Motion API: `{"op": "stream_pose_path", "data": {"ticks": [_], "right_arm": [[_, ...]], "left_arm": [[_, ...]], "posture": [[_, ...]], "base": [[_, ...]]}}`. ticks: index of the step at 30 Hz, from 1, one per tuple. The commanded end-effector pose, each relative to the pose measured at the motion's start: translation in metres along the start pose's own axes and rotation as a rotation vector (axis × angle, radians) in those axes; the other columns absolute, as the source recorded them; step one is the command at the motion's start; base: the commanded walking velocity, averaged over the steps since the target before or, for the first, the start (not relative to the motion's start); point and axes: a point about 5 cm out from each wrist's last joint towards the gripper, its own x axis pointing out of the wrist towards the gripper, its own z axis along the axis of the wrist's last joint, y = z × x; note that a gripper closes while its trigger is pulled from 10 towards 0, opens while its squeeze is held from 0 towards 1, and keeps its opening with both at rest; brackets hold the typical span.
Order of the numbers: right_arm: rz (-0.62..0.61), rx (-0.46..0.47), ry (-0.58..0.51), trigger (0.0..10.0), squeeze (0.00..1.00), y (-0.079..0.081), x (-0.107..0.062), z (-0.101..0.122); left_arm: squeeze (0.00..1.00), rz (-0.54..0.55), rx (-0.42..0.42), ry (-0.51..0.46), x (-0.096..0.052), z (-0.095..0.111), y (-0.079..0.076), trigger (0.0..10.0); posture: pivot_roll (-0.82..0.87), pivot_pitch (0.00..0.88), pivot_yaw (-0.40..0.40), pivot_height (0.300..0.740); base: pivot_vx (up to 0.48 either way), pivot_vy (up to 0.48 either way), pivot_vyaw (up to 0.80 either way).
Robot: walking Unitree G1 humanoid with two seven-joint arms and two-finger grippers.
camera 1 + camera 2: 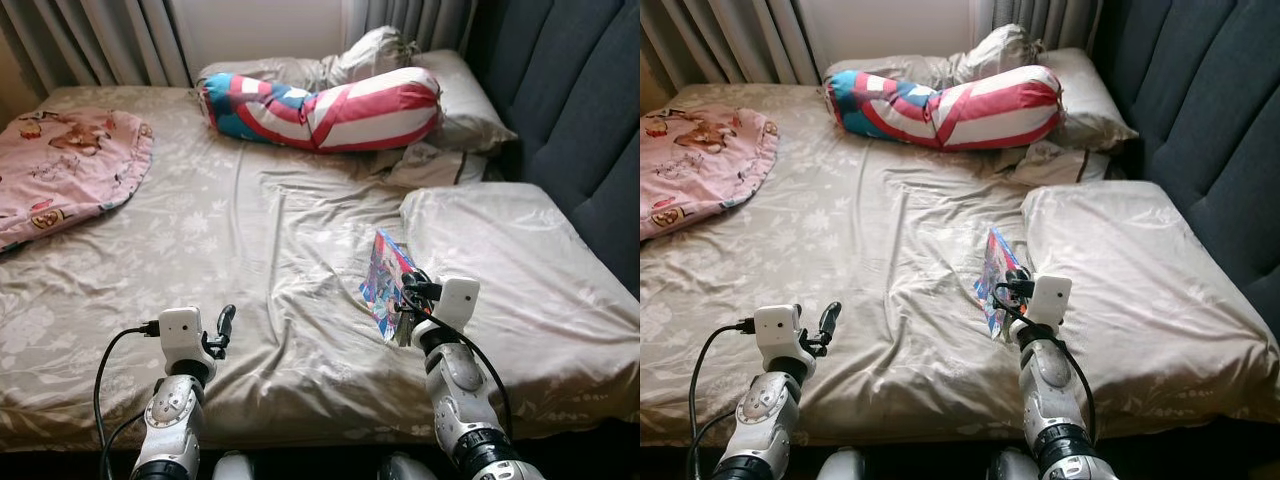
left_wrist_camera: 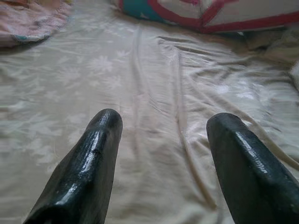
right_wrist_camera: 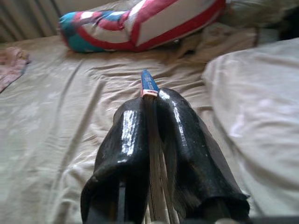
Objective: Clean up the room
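A thin, colourful book [image 1: 385, 283] stands on edge above the beige bed sheet [image 1: 250, 250], beside the big beige pillow [image 1: 510, 260]. My right gripper [image 1: 408, 290] is shut on the book; in the right wrist view its two black fingers [image 3: 131, 140] clamp the book's edge [image 3: 149, 86]. My left gripper [image 1: 222, 328] hovers low over the sheet near the bed's front edge, open, with nothing between its fingers [image 2: 93, 158].
A red, white and blue bolster [image 1: 320, 108] lies along the far side of the bed, with grey pillows [image 1: 450, 100] behind it. A pink blanket [image 1: 65, 165] lies at the far left. A dark padded headboard [image 1: 580, 120] runs along the right. Curtains [image 1: 100, 40] hang behind.
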Motion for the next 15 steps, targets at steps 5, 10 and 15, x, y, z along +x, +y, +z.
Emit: {"op": "stream_pose_path", "data": {"ticks": [5, 10, 15], "right_arm": [[0.031, -0.009, -0.065, 10.0, 0.00, 0.0074, 0.0060, 0.0135], [0.021, -0.010, -0.056, 10.0, 0.00, 0.0059, 0.0061, 0.0125], [0.022, -0.007, -0.054, 10.0, 0.00, 0.0055, 0.0059, 0.0123]], "left_arm": [[0.00, 0.007, 0.006, -0.003, 0.0005, 0.0026, 0.0045, 10.0], [0.00, 0.008, 0.007, -0.003, 0.0007, 0.0030, 0.0049, 10.0], [0.00, 0.008, 0.007, -0.002, 0.0006, 0.0032, 0.0043, 10.0]], "posture": [[-0.05, 0.044, -0.026, 0.651], [-0.05, 0.047, -0.028, 0.651], [-0.06, 0.050, -0.028, 0.651]], "base": [[0.285, 0.000, 0.00], [0.285, 0.000, 0.00], [0.283, 0.000, 0.00]]}}
